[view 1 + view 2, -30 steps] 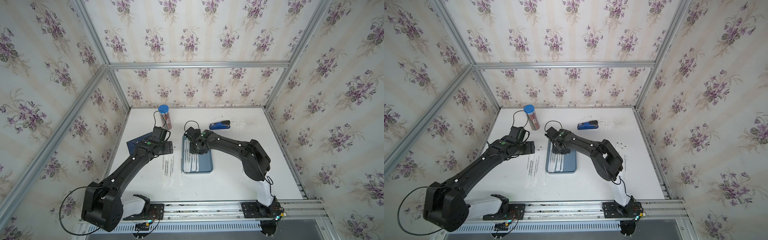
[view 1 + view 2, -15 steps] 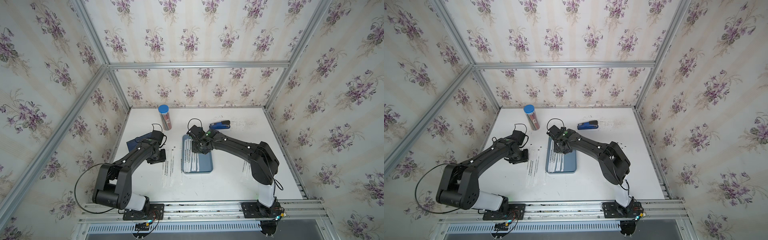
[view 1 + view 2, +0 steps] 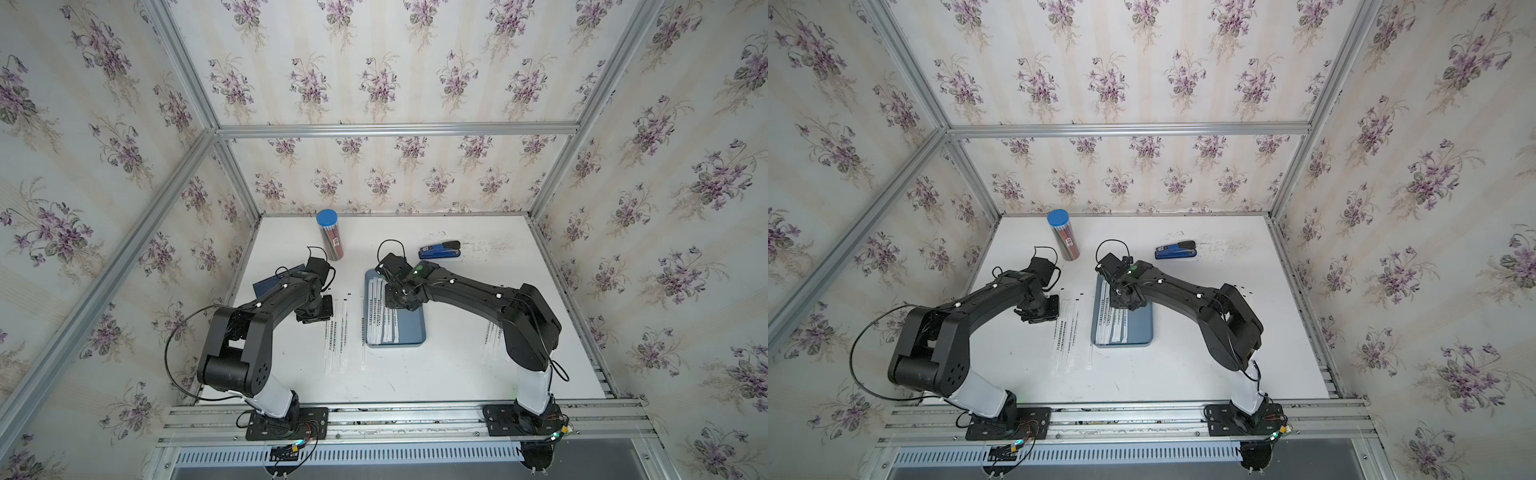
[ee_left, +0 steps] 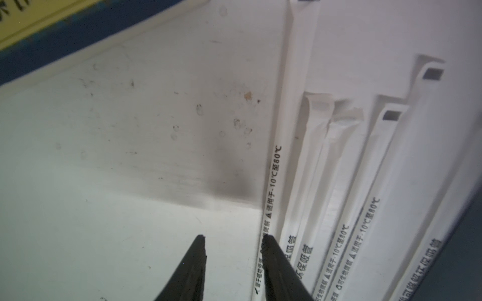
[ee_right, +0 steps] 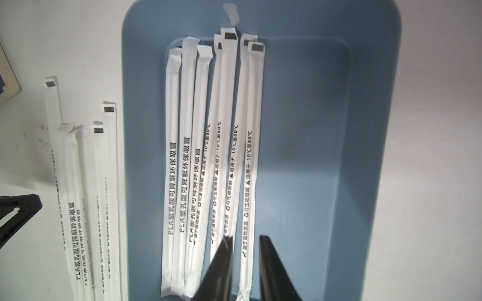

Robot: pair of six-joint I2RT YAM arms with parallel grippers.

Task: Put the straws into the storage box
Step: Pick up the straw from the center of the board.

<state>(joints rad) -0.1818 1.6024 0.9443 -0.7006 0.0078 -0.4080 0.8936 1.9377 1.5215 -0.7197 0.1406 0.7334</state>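
The grey-blue storage box (image 3: pixel 415 332) (image 3: pixel 1142 328) (image 5: pixel 365 156) lies mid-table with several white wrapped straws (image 3: pixel 382 316) (image 5: pixel 224 156) along its left side. More straws (image 3: pixel 336 332) (image 3: pixel 1065 336) (image 4: pixel 339 182) (image 5: pixel 78 208) lie on the table left of the box. My left gripper (image 3: pixel 322 318) (image 4: pixel 233 237) is low at their left edge, open, with bare table in the gap. One of its fingers (image 4: pixel 271 250) rests on the outermost straw. My right gripper (image 3: pixel 401 301) (image 5: pixel 245 237) hangs over the box's far end, narrowly open. The rightmost boxed straw lies loose below its gap.
A clear blue-capped tube of pencils (image 3: pixel 330 237) stands at the back left. A blue stapler (image 3: pixel 440 250) lies behind the box. A navy notebook (image 3: pixel 274 282) (image 4: pixel 52 39) sits under the left arm. A few more white sticks (image 3: pixel 491 338) lie beside the right arm.
The left arm folded back and its gripper dropped to the left edge of the table straws, jaws narrowing. The right gripper stayed over the box's far end.
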